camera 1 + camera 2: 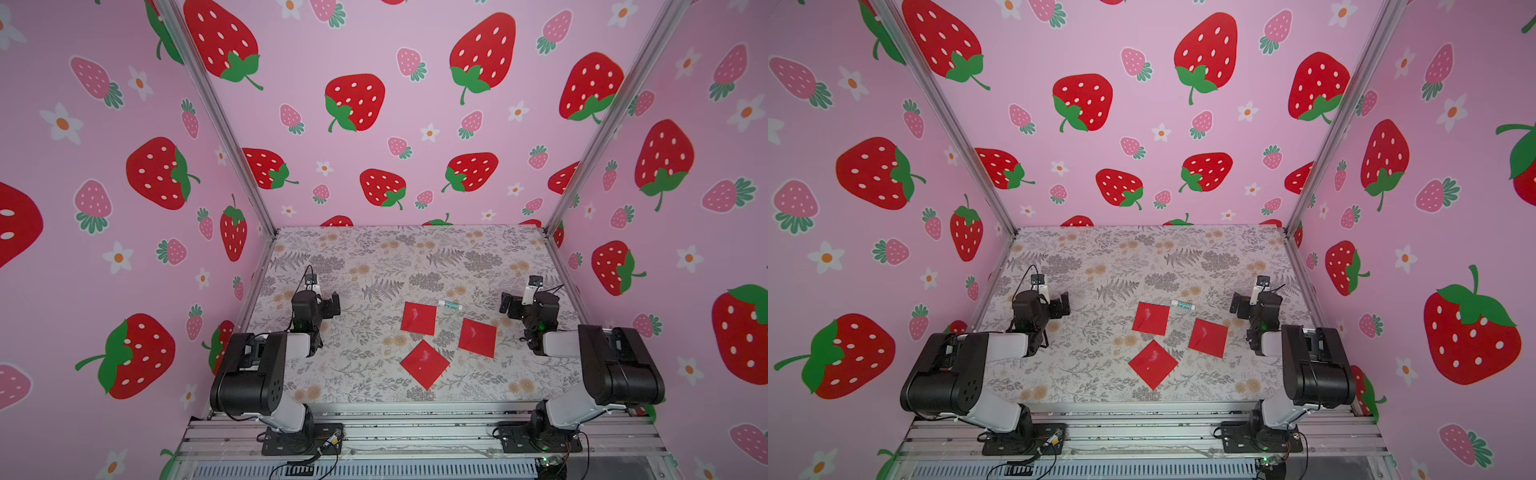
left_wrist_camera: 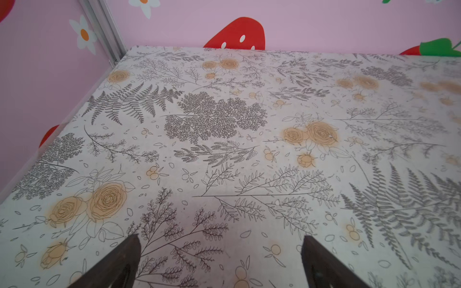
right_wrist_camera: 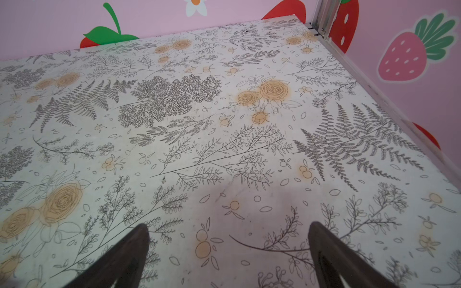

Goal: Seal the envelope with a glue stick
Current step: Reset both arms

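- The left pincer is released. In the left wrist view its two dark fingers stand wide apart, with only bare table between them.
- In both top views the left pincer hangs over the left part of the table, well apart from every task item.
- The right pincer is also released and empty. It hangs over the right part of the table.
- Neither wrist view shows the stick or any envelope, because both cameras face the far, bare part of the table.
- The glue stick lies on its side, right of centre, at the far edge of the cluster of envelopes.
- The left end of the glue stick sits just beside the far right corner of the far envelope. Contact cannot be confirmed.
- Three red envelopes lie flat and do not overlap. The right envelope is near the right arm. The near envelope is turned so that one corner points at the robot.
- Flap state cannot be read on any of the envelopes.
- Judgement: with both arms set out to the sides, the central work area is open to the cameras and to approach from either side.
- Judgement: the task appears not yet begun. The stick is untouched and nothing is held.
- Judgement: the right pincer is better placed for the pick-up. It should close across the short axis of the stick.
- Risk: a cylinder lying on its side can roll when nudged, and thin envelopes can slide under pressure, so one arm may need to pin the paper.
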